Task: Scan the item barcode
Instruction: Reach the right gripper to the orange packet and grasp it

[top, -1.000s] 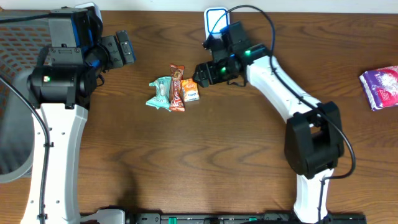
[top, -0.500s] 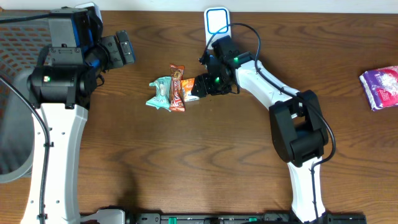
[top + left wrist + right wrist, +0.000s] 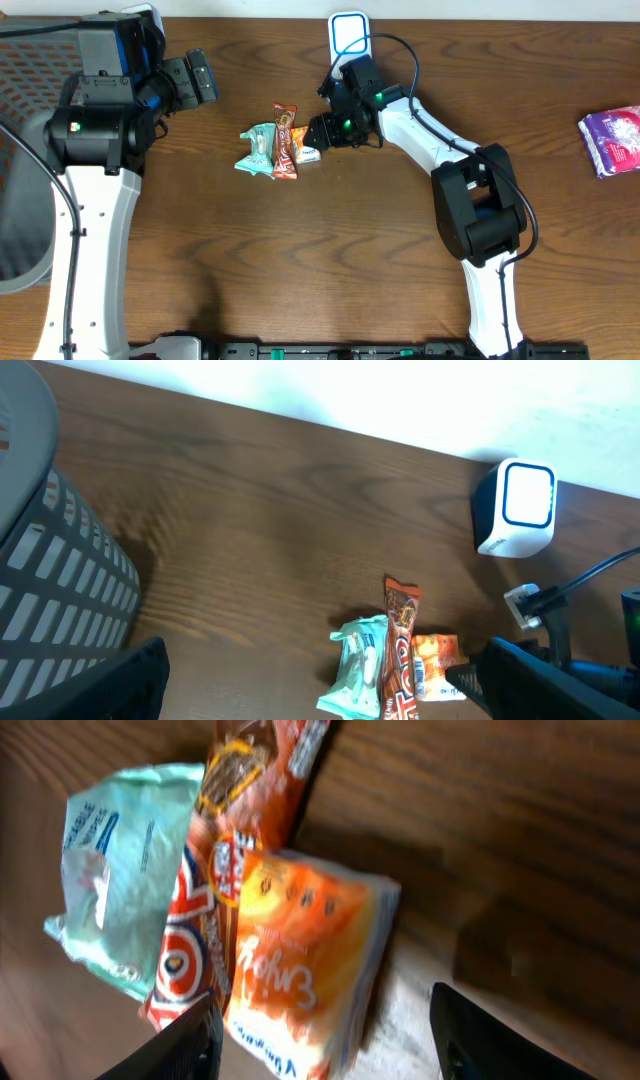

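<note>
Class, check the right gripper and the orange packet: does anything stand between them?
Nothing visible does. The right gripper is open and straddles the orange packet, one finger on each side. The brown wrapper lies against the packet's far edge, beside one finger and outside the gap.

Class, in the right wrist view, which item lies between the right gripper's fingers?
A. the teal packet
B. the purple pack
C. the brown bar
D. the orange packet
D: the orange packet lies between the open fingers of the right gripper, with the brown bar and teal packet off to one side.
</note>
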`<state>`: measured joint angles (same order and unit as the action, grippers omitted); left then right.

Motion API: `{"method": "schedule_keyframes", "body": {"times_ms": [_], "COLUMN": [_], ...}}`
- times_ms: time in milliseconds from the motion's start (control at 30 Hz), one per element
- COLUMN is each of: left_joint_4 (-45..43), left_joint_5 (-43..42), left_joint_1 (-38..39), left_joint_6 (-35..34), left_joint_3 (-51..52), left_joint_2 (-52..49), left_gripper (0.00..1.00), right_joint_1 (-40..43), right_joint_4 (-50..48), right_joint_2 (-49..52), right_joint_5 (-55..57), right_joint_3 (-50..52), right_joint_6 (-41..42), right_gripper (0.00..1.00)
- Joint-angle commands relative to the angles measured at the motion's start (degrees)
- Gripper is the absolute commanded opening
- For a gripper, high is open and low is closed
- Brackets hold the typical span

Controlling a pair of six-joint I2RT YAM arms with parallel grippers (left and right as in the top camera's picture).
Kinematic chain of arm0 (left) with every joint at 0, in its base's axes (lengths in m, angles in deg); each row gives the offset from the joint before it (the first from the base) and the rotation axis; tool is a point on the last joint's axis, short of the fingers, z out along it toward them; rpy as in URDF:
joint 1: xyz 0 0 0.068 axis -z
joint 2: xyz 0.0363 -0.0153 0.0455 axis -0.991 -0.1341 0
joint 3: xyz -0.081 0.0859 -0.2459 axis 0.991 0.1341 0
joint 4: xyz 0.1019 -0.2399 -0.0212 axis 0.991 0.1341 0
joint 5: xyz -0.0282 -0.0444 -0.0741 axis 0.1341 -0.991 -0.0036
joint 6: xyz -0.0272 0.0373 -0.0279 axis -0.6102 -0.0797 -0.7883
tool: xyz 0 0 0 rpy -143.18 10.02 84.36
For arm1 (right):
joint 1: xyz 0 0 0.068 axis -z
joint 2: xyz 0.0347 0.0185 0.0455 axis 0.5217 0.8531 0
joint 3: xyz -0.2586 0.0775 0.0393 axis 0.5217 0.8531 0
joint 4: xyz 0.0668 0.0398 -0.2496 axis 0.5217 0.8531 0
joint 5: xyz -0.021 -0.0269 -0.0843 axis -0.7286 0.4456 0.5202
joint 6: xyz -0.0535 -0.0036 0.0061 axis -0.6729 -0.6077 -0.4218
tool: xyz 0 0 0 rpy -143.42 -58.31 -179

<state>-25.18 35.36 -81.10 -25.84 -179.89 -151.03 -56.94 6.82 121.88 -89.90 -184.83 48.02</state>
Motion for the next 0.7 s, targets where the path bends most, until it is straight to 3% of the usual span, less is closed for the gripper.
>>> {"method": "schedule_keyframes", "body": {"times_ms": [0,267,400,467,567,667], "left_joint_4": [0.0,0.0,0.0,0.0,0.0,0.0], "left_joint_5": [0.7,0.7,0.7,0.7,0.7,0.7], "left_joint_1": [-0.2,-0.2,-0.2,-0.2,-0.2,-0.2], "left_joint_6": [-0.2,-0.2,-0.2,-0.2,-0.2,-0.2], "left_joint_3": [-0.6,-0.6,-0.6,-0.6,-0.6,-0.6], "left_joint_2": [-0.3,-0.3,-0.3,-0.3,-0.3,-0.3], "left_gripper": [0.98,0.98,0.98,0.98,0.98,0.98], "right_joint_1": [-0.8,-1.2,-1.2,-1.2,-1.1,-0.6], "right_joint_4": [-1.0,-2.8,-2.2,-2.0,-2.0,-2.1], "right_joint_2": [2.4,5.8,6.1,6.1,6.1,6.1], "right_joint_5": [2.0,1.3,1.2,-0.6,-4.2,-8.3], "right_joint_3": [0.2,0.2,0.2,0.2,0.2,0.0], "right_joint_6": [2.4,5.2,5.2,5.5,5.7,6.2], "right_gripper": [0.61,0.54,0.3,0.23,0.01,0.01]}}
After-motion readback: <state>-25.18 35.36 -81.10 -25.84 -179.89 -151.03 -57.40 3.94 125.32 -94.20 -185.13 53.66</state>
